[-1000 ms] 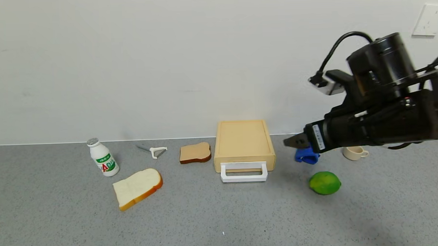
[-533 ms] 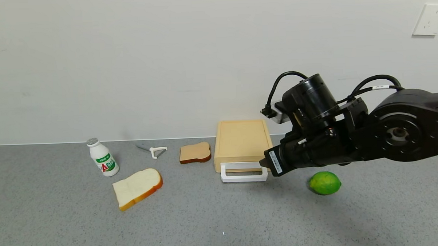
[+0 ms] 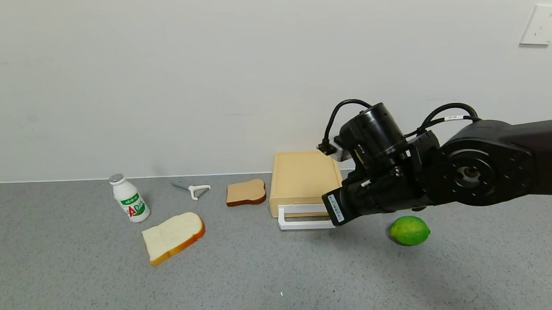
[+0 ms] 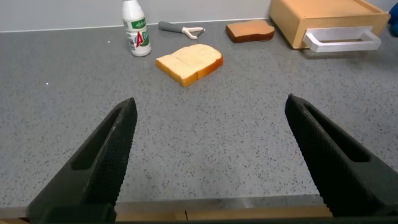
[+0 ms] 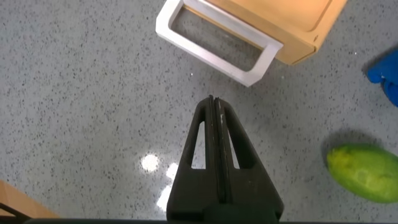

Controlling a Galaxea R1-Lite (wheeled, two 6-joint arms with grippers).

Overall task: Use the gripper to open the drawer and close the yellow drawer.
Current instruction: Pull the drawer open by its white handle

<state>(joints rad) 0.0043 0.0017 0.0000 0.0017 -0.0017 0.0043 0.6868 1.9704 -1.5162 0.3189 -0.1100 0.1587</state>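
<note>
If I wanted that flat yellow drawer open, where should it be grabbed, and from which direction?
Take the white loop handle on the yellow drawer. It juts from the front face over the counter, its opening facing up, so coming from above and hooking a finger inside the front bar probably suits best. The right end effector, shut, hangs just in front of the handle's corner.

The head camera is looking forward and down across the grey tabletop toward the wall. The left wrist camera is looking low along the tabletop; the right wrist camera is looking steeply down, close above. All are sharing the yellow drawer.
</note>
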